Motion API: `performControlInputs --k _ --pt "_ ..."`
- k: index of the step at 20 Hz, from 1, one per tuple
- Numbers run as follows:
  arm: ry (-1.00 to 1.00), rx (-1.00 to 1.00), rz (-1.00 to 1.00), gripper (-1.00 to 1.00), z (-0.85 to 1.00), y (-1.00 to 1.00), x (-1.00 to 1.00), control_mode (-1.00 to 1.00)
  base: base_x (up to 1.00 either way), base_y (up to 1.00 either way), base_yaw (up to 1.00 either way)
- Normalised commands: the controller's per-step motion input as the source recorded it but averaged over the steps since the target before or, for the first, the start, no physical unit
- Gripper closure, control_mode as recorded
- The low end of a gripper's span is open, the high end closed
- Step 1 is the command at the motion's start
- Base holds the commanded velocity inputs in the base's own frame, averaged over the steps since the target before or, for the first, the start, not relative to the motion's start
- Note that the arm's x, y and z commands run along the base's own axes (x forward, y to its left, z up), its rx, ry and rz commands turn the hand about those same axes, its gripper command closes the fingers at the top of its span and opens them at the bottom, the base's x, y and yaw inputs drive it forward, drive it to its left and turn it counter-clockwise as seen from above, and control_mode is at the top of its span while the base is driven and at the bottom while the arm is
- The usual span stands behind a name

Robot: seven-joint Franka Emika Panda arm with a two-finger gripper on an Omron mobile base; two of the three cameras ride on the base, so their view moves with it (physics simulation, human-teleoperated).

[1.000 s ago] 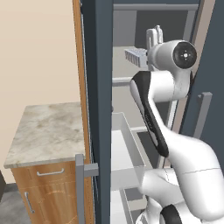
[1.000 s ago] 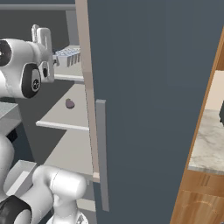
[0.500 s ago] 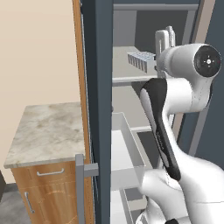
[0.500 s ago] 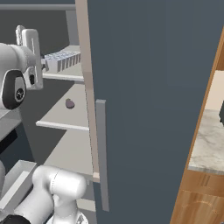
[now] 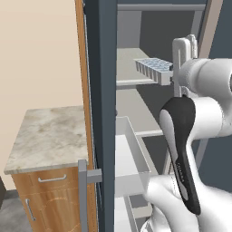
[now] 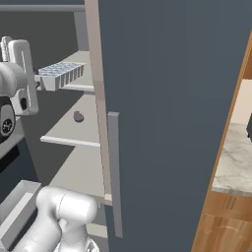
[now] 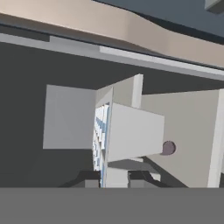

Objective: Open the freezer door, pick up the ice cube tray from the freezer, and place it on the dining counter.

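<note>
Swinging outward since a second ago, the gripper stays clamped on the ice cube tray, carried level clear of the freezer shelves, its freezer door swung wide for exit.

Change observed over the last second: the arm has swung its wrist and hand from the freezer opening toward the right in the left base view, and toward the left edge in the right base view. The ice cube tray has travelled with it. One second ago the tray sat near the left end of the upper shelf; half a second ago it was further out; now it stands clear of that shelf's front edge, held level at its near end by the gripper, whose fingers remain clamped on it. The wrist housing has also sunk slightly relative to the shelf.
</note>
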Motion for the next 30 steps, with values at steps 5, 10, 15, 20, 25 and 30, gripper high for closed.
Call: performControlInputs --k 5,10,15,20,25,30 --pt "-0.06 0.00 0.00 1.00 0.00 -0.04 -0.56 -1.00 0.00 0.00 0.00" --pt "-0.06 0.00 0.00 1.00 0.00 0.00 -0.31 -1.00 0.00 0.00 0.00" --pt "0.00 0.00 0.00 1.00 0.00 0.00 -0.10 -1.00 0.00 0.00 0.00" --pt "0.00 0.00 0.00 1.00 0.00 0.00 0.00 1.00 -0.38 -0.06 0.00" --pt "0.00 0.00 0.00 1.00 0.00 0.00 0.00 1.00 -0.91 -0.15 0.05" --pt "0.00 0.00 0.00 1.00 0.00 0.00 0.00 1.00 -0.91 -0.30 0.07"
